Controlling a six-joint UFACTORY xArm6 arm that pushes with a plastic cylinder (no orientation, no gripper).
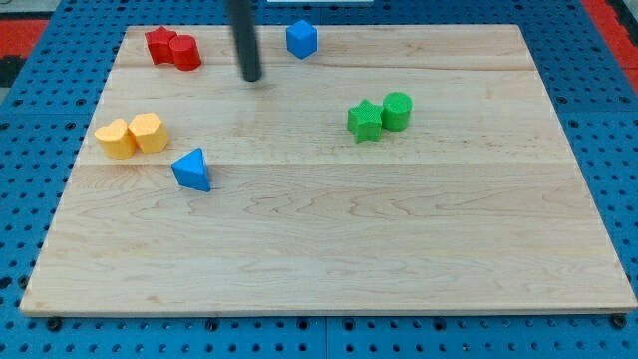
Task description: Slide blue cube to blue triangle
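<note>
The blue cube (301,39) sits near the view's top, a little left of centre, on the wooden board (399,239). The blue triangle (192,170) lies at the left, well below and to the left of the cube. My tip (251,77) is on the board to the left of and slightly below the blue cube, apart from it, and up and to the right of the blue triangle.
Two red blocks (172,48) touch each other at the top left. Two yellow blocks (132,135) sit side by side at the left, just above the blue triangle. A green star (365,121) and a green cylinder (397,110) sit together right of centre.
</note>
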